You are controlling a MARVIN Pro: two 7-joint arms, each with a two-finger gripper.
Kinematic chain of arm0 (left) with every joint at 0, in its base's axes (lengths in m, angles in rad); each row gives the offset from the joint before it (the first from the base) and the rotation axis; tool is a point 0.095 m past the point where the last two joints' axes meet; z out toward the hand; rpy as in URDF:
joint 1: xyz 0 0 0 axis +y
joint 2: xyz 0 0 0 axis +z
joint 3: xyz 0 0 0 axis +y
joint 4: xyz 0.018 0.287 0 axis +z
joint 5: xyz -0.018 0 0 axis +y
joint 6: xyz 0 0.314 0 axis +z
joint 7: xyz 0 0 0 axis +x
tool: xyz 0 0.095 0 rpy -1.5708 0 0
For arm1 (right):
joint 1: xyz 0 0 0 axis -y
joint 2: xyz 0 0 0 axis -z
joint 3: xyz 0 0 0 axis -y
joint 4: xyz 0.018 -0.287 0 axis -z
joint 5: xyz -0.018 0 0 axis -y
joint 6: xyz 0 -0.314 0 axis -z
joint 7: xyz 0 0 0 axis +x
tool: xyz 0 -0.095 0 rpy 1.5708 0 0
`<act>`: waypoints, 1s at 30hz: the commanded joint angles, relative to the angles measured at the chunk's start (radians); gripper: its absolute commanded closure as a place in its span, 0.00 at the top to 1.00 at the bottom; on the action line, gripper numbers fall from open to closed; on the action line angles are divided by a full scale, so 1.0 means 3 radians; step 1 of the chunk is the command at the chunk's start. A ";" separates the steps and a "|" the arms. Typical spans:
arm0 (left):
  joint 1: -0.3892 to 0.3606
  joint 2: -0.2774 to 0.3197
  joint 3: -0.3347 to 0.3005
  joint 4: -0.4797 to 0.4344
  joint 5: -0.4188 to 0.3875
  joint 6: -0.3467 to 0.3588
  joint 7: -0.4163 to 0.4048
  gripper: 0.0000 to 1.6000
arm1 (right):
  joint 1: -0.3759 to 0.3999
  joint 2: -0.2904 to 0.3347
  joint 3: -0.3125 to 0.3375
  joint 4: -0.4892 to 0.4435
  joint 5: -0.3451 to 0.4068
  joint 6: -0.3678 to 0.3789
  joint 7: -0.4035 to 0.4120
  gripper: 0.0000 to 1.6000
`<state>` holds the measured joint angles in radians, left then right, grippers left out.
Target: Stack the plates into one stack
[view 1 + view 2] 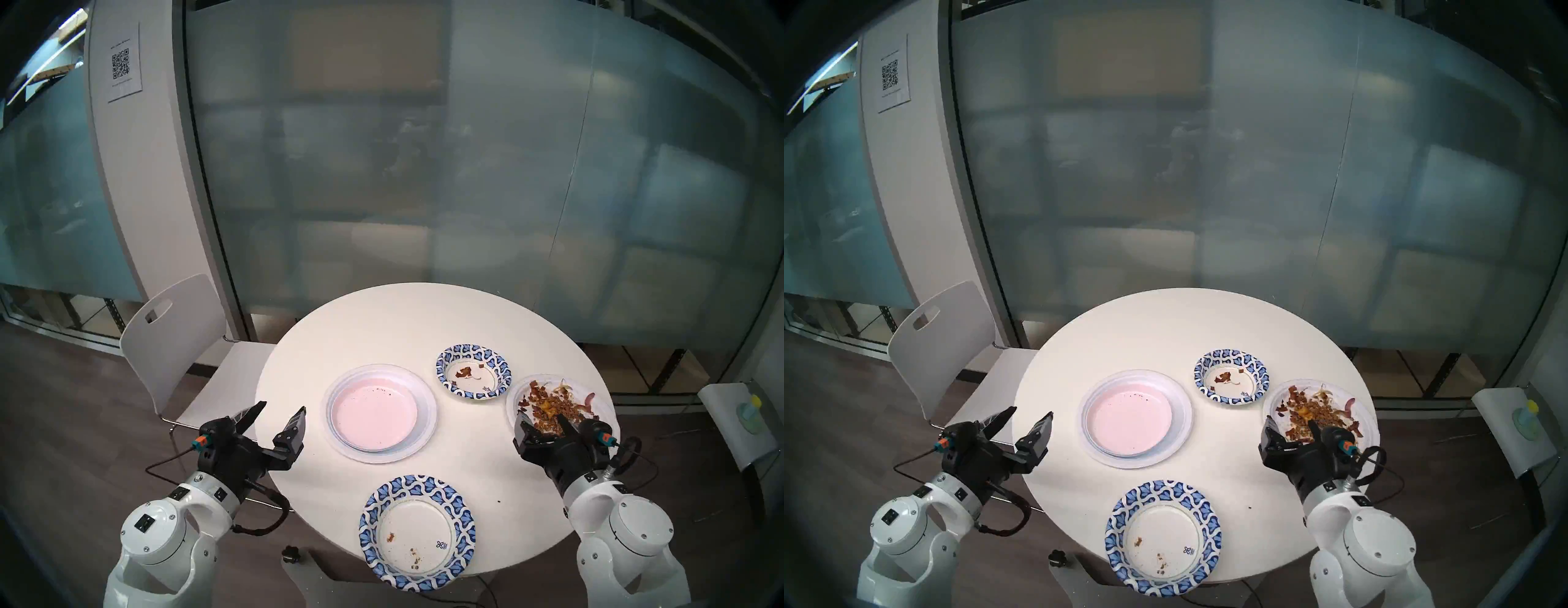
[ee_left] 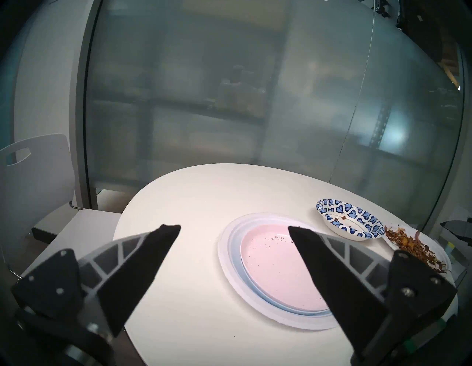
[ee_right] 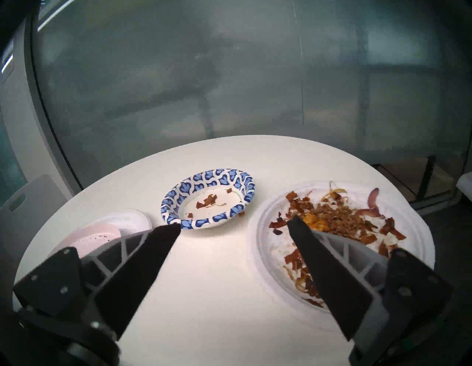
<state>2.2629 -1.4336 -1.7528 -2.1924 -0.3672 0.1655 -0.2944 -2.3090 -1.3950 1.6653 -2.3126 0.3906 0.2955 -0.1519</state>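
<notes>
stacking barely begun; both grippers spread and empty.
right gripper (image 1: 545, 420) should tip the white plate (image 3: 265, 245)'s scraps out before stacking on pink plate (image 1: 373, 408).

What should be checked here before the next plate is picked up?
1. Left gripper open and empty: ok.
2. Right gripper open and empty: ok.
3. Stack started, pink plate on top: ok.
4. White plate free of scraps: not ok.
5. Patterned bowl and patterned plate stacked: not ok.
6. Table path open: ok.
</notes>
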 commanded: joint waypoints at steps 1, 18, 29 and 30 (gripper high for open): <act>0.0001 -0.0011 -0.0002 -0.0076 0.0000 -0.0025 0.0001 1.00 | -0.0386 -0.0174 0.0139 -0.0281 0.0012 -0.0118 0.0015 1.00; 0.0001 -0.0029 -0.0008 -0.0079 0.0010 -0.0024 -0.0012 1.00 | -0.1067 -0.0555 0.0657 -0.0340 0.0226 -0.0457 0.0319 1.00; 0.0003 -0.0038 -0.0011 -0.0083 0.0018 -0.0023 -0.0016 1.00 | -0.0905 -0.0504 0.0648 -0.0027 0.0601 -0.0686 0.0642 0.96; 0.0003 -0.0038 -0.0011 -0.0083 0.0018 -0.0023 -0.0016 1.00 | -0.0905 -0.0504 0.0648 -0.0027 0.0601 -0.0686 0.0642 0.96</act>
<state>2.2614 -1.4447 -1.7533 -2.1929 -0.3658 0.1652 -0.3014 -2.6233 -1.5598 1.8768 -2.3583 0.5404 0.1137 -0.0016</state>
